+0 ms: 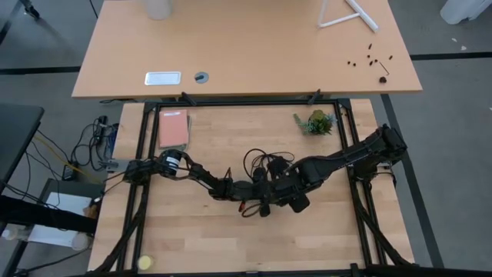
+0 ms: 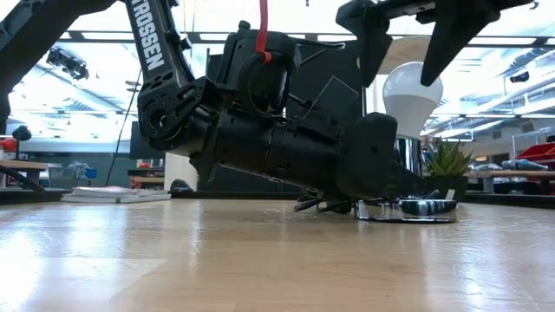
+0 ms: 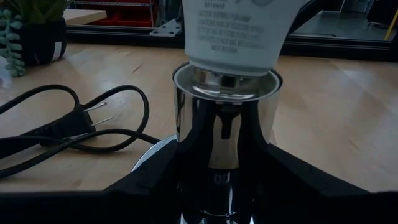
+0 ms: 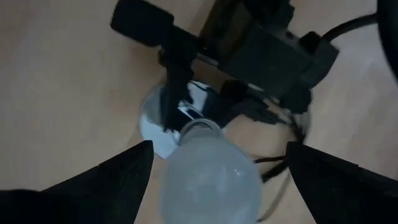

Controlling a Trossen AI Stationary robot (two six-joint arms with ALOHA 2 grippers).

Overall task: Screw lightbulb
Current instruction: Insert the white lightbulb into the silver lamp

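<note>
Low view shows the lightbulb (image 2: 412,97) standing upright with its white globe on top and its narrow end down in the polished chrome socket (image 2: 408,169), which rises from a round silvery base (image 2: 408,209) on the wooden table (image 2: 260,260). Judging by its look, the bulb is light, smooth and slippery, with a fragile globe that would not take a hard squeeze; the best hold is probably a gentle one across the widest part of the globe, so it can be turned about its upright axis without tipping the socket. From the left wrist view, the left gripper (image 3: 217,180) has its 2 fingers closed about halfway around the chrome socket's stem, touching it on both sides just below the bulb's printed neck, apparently steadying the lamp. The right gripper (image 4: 214,177) hangs directly above the bulb with its fingers spread wide, 1 on each side of the globe and clear of it, holding nothing. A black cord with a 2-prong plug (image 3: 81,118) lies coiled on the table just beside the base.
</note>
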